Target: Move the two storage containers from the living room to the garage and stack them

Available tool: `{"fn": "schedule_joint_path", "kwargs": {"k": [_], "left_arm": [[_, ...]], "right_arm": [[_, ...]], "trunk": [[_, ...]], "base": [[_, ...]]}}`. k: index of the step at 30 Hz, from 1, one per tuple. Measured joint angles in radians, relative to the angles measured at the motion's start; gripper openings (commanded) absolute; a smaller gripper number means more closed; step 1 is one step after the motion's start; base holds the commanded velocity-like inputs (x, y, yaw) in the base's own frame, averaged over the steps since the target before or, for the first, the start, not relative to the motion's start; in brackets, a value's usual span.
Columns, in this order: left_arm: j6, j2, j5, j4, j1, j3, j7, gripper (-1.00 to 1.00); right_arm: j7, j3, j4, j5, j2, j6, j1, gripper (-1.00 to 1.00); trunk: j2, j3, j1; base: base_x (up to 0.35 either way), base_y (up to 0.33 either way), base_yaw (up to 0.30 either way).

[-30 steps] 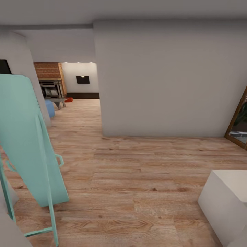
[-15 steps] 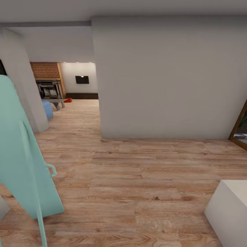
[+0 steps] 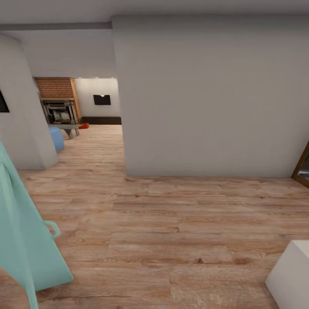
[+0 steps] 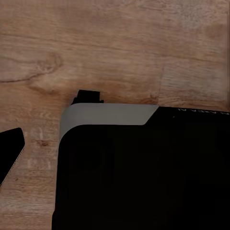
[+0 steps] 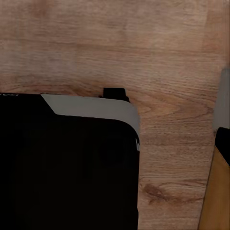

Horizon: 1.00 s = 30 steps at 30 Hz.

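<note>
Head view: distant storage container [image 3: 84, 125] beside brick fireplace [image 3: 58, 101].

A wide stretch of wood-plank floor [image 3: 171, 223] lies open straight ahead. A broad white wall [image 3: 206, 98] blocks the way beyond it. To the left of that wall a passage opens toward the living room [image 3: 92, 107], narrowed on its other side by a white pillar [image 3: 23, 124]. Far down the passage stand a brick fireplace [image 3: 58, 101], a blue seat [image 3: 56, 137] beside the pillar, and a small orange-red container [image 3: 84, 125] on the floor. Close at the left a tall teal board [image 3: 21, 240] leans into the path. At the lower right a white block [image 3: 292, 274] crowds the corner, and a wood-framed panel [image 3: 301, 169] stands at the right edge.
</note>
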Motion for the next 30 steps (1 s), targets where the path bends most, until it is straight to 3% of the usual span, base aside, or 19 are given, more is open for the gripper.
{"fn": "schedule_joint_path", "kwargs": {"k": [30], "left_arm": [[0.000, 0.000, -0.001, 0.000, 0.000, 0.000, 0.000, 1.00]], "right_arm": [[0.000, 0.000, 0.000, 0.000, 0.000, 0.002, 0.000, 1.00]], "trunk": [[0.000, 0.000, 0.000]], "base": [[0.322, 0.000, 0.000]]}}
